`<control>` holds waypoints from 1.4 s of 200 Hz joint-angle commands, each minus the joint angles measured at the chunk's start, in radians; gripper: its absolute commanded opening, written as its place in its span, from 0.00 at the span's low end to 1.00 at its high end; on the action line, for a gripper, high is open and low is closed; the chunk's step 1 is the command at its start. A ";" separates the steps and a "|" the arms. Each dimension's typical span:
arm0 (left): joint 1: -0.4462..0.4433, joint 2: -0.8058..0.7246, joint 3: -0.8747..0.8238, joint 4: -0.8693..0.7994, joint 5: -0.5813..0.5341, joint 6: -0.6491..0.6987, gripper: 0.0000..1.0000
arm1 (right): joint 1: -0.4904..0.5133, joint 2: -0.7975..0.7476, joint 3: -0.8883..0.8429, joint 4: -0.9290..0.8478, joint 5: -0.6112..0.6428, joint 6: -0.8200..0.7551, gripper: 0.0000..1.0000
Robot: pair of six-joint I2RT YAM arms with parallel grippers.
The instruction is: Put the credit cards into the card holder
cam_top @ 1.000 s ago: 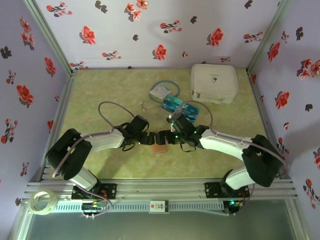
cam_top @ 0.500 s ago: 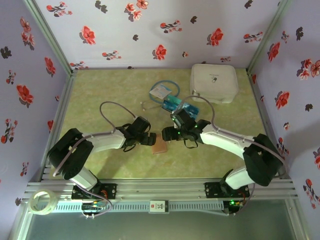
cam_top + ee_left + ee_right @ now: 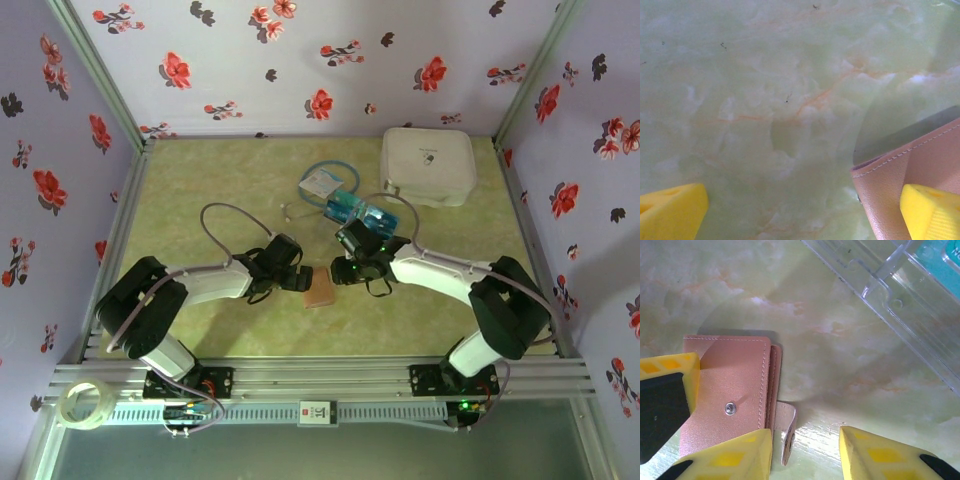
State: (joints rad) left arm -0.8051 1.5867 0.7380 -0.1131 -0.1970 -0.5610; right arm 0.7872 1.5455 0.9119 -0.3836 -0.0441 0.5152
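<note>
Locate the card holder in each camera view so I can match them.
Top external: card holder just below picture centre, on the table.
Left wrist: card holder in the lower-right corner, stitched edge showing.
Right wrist: card holder at lower left, snap stud visible.
Shared landmark: the green marbled table.

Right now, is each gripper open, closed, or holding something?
Left gripper: open, holding nothing.
Right gripper: open, at the edge of the flat reddish-brown leather card holder.

Both arms bend inward, left end effector (image 3: 800, 217) gaping wide and right end effector (image 3: 805, 452) (yellow-padded) partly open.
</note>
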 commanded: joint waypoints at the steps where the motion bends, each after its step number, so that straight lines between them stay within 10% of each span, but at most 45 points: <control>1: 0.005 0.045 -0.036 -0.059 -0.068 0.022 1.00 | -0.006 0.019 0.031 0.003 0.006 -0.010 0.38; 154: 0.004 0.049 -0.039 -0.052 -0.068 0.018 1.00 | -0.008 0.035 0.001 0.034 -0.048 0.000 0.00; 280: 0.001 0.047 -0.040 -0.049 -0.068 0.016 1.00 | -0.008 0.099 -0.024 0.291 -0.254 0.173 0.00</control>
State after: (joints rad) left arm -0.8074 1.5887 0.7368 -0.1078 -0.2058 -0.5613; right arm 0.7849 1.5990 0.9005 -0.1921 -0.2371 0.6243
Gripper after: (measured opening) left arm 0.996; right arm 0.054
